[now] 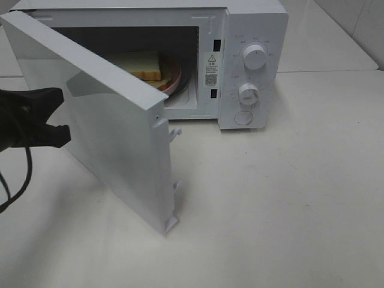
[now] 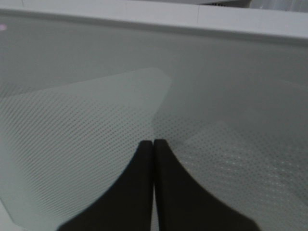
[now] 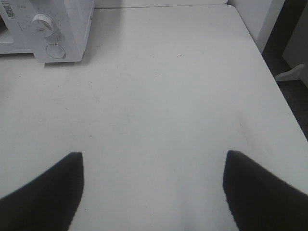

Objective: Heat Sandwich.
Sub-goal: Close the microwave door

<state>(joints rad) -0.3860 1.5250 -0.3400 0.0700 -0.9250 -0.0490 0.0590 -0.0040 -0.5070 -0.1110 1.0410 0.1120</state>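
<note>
The sandwich [image 1: 141, 65] sits on its plate [image 1: 180, 75] inside the microwave [image 1: 258, 24], nine o'clock from the dials [image 1: 254, 58]. It is probably soft, light and easily squashed, so carry it by the plate rim. The left gripper [image 2: 153, 143] is closed, facing the door [image 1: 102, 132]; the right gripper [image 3: 154, 156] gapes empty.

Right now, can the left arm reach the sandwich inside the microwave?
Probably not. The half-open door stands between the left gripper and the sandwich, and its shut jaws face the door's outside.
</note>
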